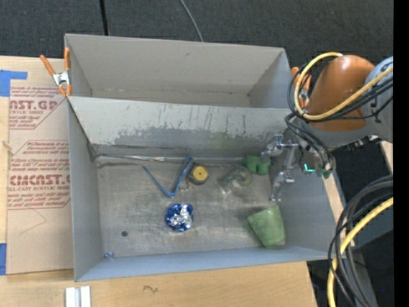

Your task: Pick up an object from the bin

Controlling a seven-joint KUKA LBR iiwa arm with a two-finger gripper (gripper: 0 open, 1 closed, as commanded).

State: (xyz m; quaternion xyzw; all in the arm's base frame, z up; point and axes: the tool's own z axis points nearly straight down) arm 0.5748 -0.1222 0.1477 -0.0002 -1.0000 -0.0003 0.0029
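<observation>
**Jaws apart at the right end of the bin, beside a small green piece**

The jaws stand apart with nothing between them, low over the right end of the grey bin (128,242), close to its back wall. Just beside them, toward the left, lies a small dark green piece (257,165). A greyish, see-through ring-like thing (236,179) sits a little further left. Nearer the front, below the jaws, a pale green cup (267,227) lies on its side. Toward the middle are a small yellow disc (199,174), a bent blue strip (169,179) and a crumpled blue-and-white ball (179,217).
</observation>
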